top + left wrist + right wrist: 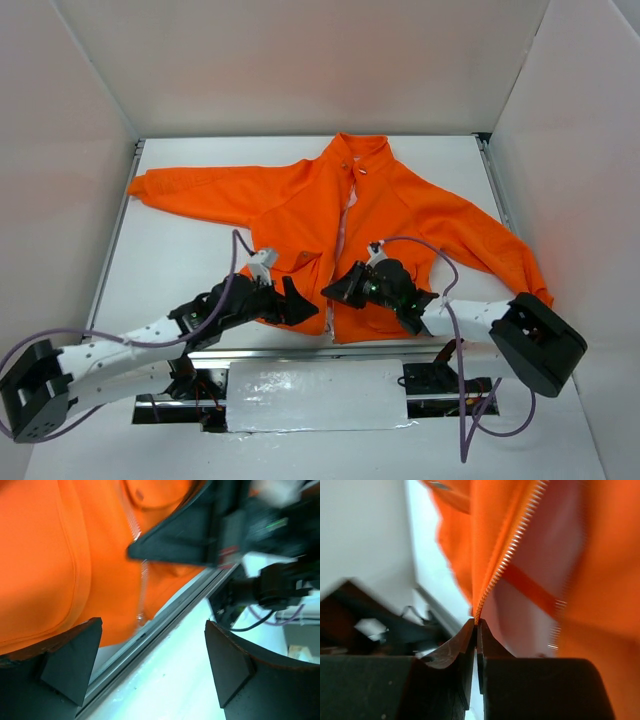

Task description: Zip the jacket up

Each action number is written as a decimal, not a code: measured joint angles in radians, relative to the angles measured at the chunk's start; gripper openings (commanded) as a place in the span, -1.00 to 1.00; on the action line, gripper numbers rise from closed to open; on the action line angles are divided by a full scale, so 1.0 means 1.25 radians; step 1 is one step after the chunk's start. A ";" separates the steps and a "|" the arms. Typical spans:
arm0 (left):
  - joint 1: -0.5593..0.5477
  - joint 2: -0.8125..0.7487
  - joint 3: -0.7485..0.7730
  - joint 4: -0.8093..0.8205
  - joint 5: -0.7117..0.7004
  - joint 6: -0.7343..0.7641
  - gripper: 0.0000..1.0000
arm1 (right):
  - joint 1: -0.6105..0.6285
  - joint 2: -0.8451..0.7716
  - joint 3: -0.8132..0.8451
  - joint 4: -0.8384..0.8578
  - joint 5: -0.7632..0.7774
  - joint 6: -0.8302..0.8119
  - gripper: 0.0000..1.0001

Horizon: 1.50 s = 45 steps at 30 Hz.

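Observation:
The orange jacket (400,215) lies flat on the white table, collar at the far side, front partly open along its pale zipper (347,215). My right gripper (340,287) is shut on one zipper edge (507,555) some way above its bottom end, and holds that edge lifted, showing the pale lining (540,570). My left gripper (305,306) is open and empty, just left of the zipper's lower end, over the jacket's hem. In the left wrist view the zipper (142,587) and hem lie beyond my open fingers (75,665), and the right gripper (200,530) is close ahead.
White walls enclose the table on three sides. A metal rail (165,625) runs along the table's near edge just below the hem. The jacket's sleeves spread out to the far left (190,190) and to the right (500,250).

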 measured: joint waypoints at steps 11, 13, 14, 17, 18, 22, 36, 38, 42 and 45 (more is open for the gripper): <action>0.000 -0.268 0.002 -0.241 -0.116 0.001 0.97 | 0.014 0.183 -0.113 0.196 -0.051 0.010 -0.01; 0.000 -0.270 0.007 -0.273 -0.125 0.002 0.97 | 0.016 0.192 -0.116 0.219 -0.055 0.009 -0.01; 0.000 -0.271 0.010 -0.287 -0.129 0.003 0.98 | 0.019 0.192 -0.117 0.223 -0.054 0.009 -0.01; 0.000 -0.270 0.018 -0.309 -0.136 0.004 0.98 | 0.037 0.192 -0.117 0.222 -0.048 0.010 -0.01; 0.000 -0.270 0.020 -0.313 -0.138 0.004 0.98 | 0.048 0.192 -0.117 0.222 -0.045 0.011 -0.01; 0.000 -0.270 0.022 -0.315 -0.138 0.004 0.98 | 0.081 0.191 -0.116 0.217 -0.024 0.032 -0.03; 0.000 -0.269 0.022 -0.303 -0.109 0.007 0.99 | 0.094 0.285 -0.106 0.277 0.009 0.105 -1.00; 0.000 -0.262 0.022 -0.291 -0.094 0.009 0.99 | 0.094 0.287 -0.105 0.282 0.008 0.105 -1.00; 0.000 -0.217 0.020 -0.245 -0.037 0.024 0.94 | 0.094 0.251 -0.112 0.276 0.008 0.097 -1.00; 0.000 -0.168 0.013 -0.197 0.007 0.027 0.85 | 0.094 0.160 -0.119 0.268 0.009 0.077 -1.00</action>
